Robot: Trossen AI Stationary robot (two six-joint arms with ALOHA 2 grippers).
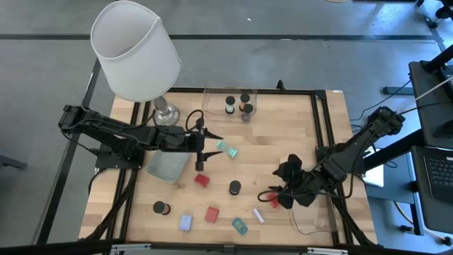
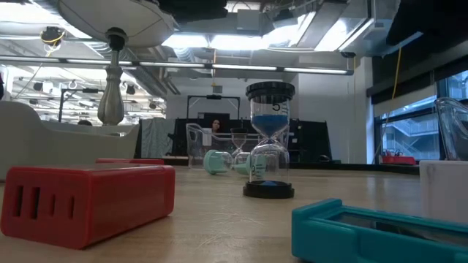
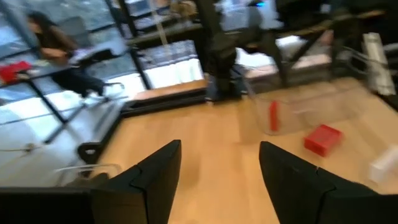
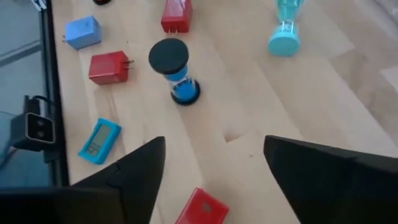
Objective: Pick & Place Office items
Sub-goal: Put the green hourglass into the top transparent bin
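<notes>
My left gripper (image 1: 202,149) hovers open over the table's middle, nothing between its fingers (image 3: 217,180). A teal sand timer (image 1: 226,149) lies on its side just right of it. My right gripper (image 1: 282,193) hangs open above the table's right part, tilted down (image 4: 214,180). A red block (image 4: 202,209) lies on the wood below it, apart from the fingers. A dark-topped sand timer with blue sand (image 4: 175,72) (image 2: 269,146) stands upright. Two red blocks (image 1: 202,180) (image 1: 211,214), a blue block (image 1: 185,222), a teal digital timer, a white stick (image 1: 258,214) and a dark cylinder (image 1: 161,207) lie around it.
A big white-shaded lamp (image 1: 134,49) stands at the far left corner. Three trays are on the table: one at the far edge (image 1: 212,95) with three dark cylinders, one below my left arm (image 1: 168,167), one at the near right (image 1: 318,223). A dark frame (image 1: 329,134) rims the table.
</notes>
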